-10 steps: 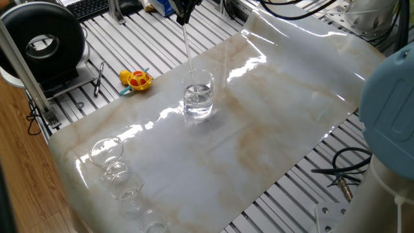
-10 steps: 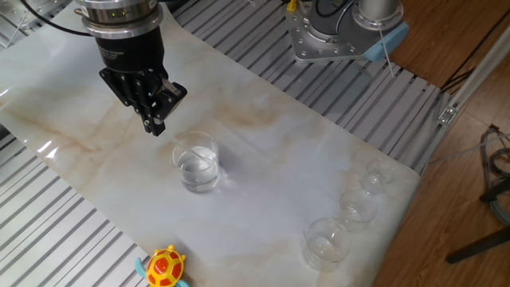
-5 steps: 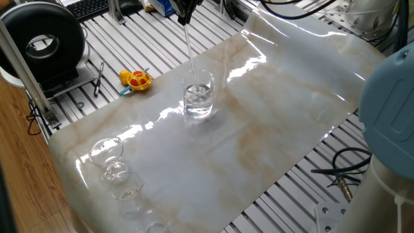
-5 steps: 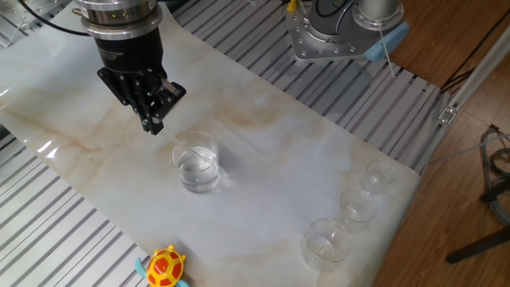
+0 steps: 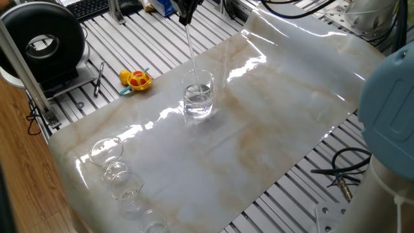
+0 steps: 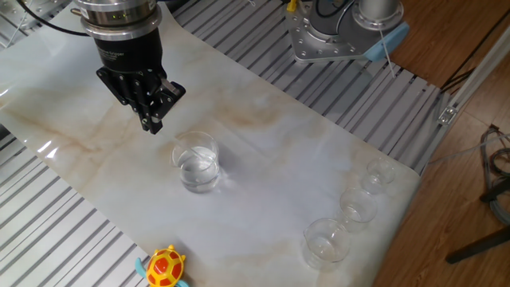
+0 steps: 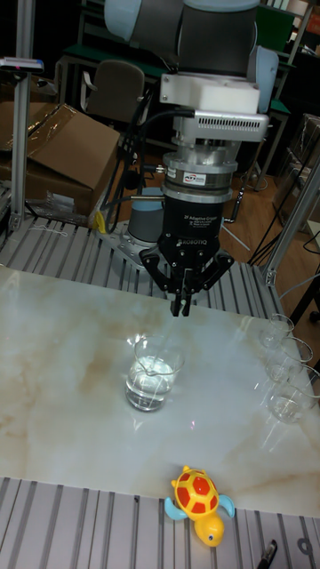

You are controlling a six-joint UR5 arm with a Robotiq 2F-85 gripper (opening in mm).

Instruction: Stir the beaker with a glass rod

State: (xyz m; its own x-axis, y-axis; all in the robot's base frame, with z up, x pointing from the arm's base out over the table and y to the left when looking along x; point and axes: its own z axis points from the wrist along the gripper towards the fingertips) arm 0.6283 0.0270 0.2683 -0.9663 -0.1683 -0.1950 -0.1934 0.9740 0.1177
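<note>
The beaker (image 5: 198, 97) is a clear straight-sided glass with clear liquid, standing mid-sheet on the marble-patterned mat (image 5: 272, 123). It also shows in the other fixed view (image 6: 196, 162) and the tall view (image 7: 153, 372). The glass rod (image 5: 191, 55) is a thin transparent stick running from my fingertips down into the beaker, slightly tilted. My gripper (image 5: 185, 18) hangs above and behind the beaker, shut on the rod's top end. Its black fingers (image 6: 151, 123) are pinched together, as the tall view confirms (image 7: 180, 307). The rod is barely visible in those two views.
A yellow and red turtle toy (image 5: 136, 79) lies across the mat's edge, partly on the slatted table. Three small clear glass vessels (image 6: 327, 241) (image 6: 358, 206) (image 6: 381, 171) line one mat edge. A black round device (image 5: 42, 45) and a pen (image 5: 99, 77) sit near the toy; cables (image 5: 343, 171) lie opposite.
The gripper and the rod's top end have shifted by a few pixels, away from the beaker in the other fixed view. The beaker has stayed in place.
</note>
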